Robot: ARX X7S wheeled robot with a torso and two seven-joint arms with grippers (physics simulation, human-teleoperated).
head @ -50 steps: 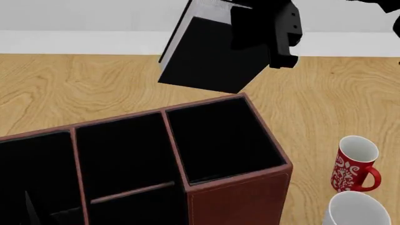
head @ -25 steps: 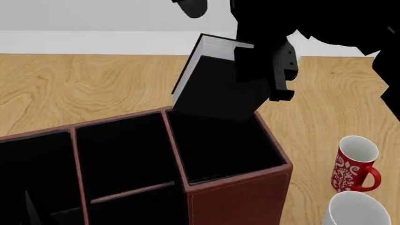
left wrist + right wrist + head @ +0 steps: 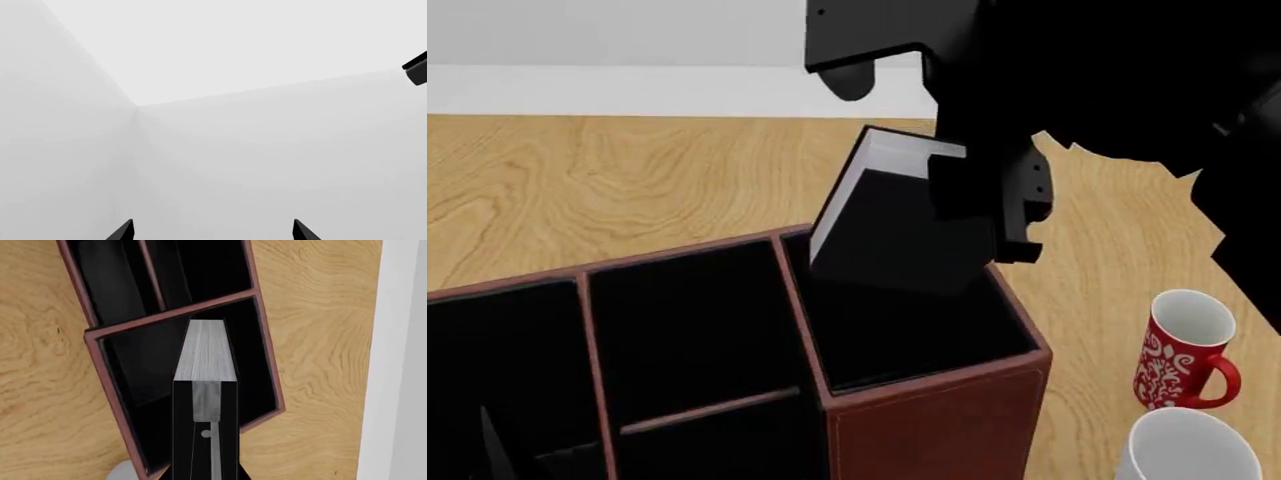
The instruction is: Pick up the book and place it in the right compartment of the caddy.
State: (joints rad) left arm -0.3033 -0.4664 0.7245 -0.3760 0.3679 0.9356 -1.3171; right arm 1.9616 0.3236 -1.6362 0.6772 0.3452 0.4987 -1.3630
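The right claw (image 3: 994, 205) was clenched on the book (image 3: 894, 225), which hung tilted with its lower edge dipping into the right compartment (image 3: 894, 320) of the caddy (image 3: 941, 425). At four o'clock from the caddy a red mug (image 3: 1185, 350) stood on the surface (image 3: 601, 190). The left claw (image 3: 212, 231) was spread, grasping nothing.

Black boxy arm (image 3: 1094, 70), blocky end effector (image 3: 988, 200) (matte)

We saw flat, even, bright light with no clear source and no cast shadows on the table (image 3: 587, 190). Everything was sharp, without blur, glare or edge distortion. The caddy (image 3: 941, 425) interior and the right arm (image 3: 1121, 80) rendered as featureless black; the left wrist view was nearly blank pale grey.
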